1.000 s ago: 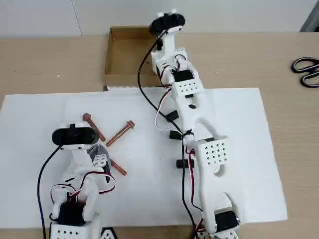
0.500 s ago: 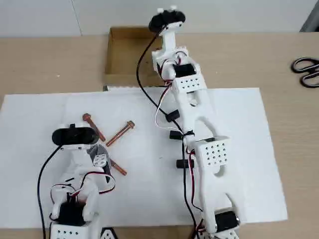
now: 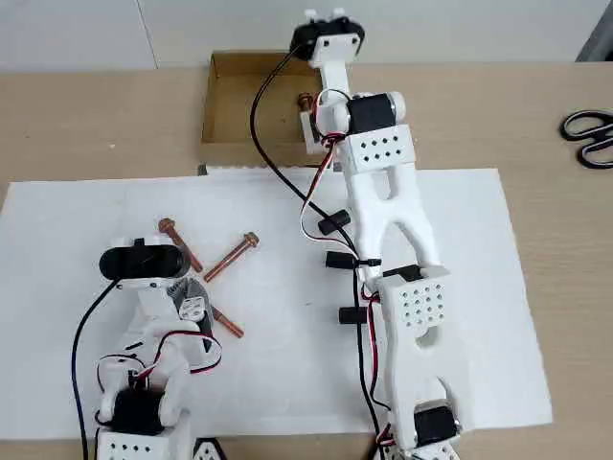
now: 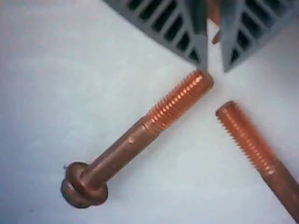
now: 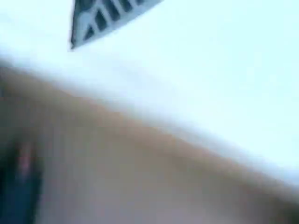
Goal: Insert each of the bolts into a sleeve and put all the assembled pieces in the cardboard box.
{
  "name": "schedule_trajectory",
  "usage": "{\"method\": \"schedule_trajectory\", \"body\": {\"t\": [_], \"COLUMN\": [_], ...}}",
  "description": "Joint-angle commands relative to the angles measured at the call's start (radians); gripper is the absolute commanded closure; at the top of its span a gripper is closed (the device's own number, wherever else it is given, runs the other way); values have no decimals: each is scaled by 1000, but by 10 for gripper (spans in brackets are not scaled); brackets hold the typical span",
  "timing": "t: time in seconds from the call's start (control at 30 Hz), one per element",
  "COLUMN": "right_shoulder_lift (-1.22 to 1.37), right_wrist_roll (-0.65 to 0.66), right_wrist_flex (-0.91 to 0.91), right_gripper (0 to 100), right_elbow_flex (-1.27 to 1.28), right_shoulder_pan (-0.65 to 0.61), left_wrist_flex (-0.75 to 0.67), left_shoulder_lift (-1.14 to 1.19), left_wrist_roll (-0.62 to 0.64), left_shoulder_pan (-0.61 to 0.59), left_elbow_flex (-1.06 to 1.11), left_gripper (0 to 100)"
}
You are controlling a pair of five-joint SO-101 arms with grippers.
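Three copper bolts lie on the white paper [image 3: 115, 220]: one [image 3: 179, 242], one [image 3: 232, 256] and one [image 3: 228, 323] running under my left gripper [image 3: 192, 299]. In the left wrist view the left gripper [image 4: 214, 63] is slightly open, its grey tips just above the threaded end of a headed bolt [image 4: 140, 135]; a second bolt [image 4: 257, 149] lies beside it. My right gripper [image 3: 308, 115] is stretched over the right side of the cardboard box [image 3: 230, 144]. A copper bolt head [image 3: 305, 99] shows right beside it; I cannot tell if it is held.
Scissors [image 3: 589, 137] lie at the table's far right. Small black pieces [image 3: 337, 259] [image 3: 350, 314] sit by the right arm's cable. The right arm spans the middle of the paper. The wooden table [image 3: 96, 115] surrounds the paper.
The right arm swung its wrist and upper links to the right over the box, and a copper bolt head now shows at its gripper. The left arm stayed still.
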Motion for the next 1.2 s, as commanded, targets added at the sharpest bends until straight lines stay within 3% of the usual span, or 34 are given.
{"method": "schedule_trajectory", "body": {"t": [0.0, 0.23, 0.43, 0.6, 0.83, 1.17], "right_shoulder_lift": [-73, -128, -294, -406, -552, -568], "right_wrist_roll": [41, 390, 663, 818, 927, 927], "right_wrist_flex": [125, 150, 145, 145, 145, 130], "right_gripper": [790, 790, 790, 790, 790, 790], "right_elbow_flex": [-52, 101, 393, 585, 783, 893], "right_shoulder_pan": [1, -13, -31, -44, -44, -62], "left_wrist_flex": [-20, -23, -23, -23, -25, -25], "left_shoulder_lift": [-9, -9, -9, -9, -9, -9], "left_wrist_roll": [8, 8, 9, 9, 9, 9], "left_shoulder_pan": [-6, 0, -2, 0, 2, 2], "left_elbow_flex": [-2, -2, -2, -2, -2, -2], "left_gripper": [994, 994, 994, 994, 994, 994]}}
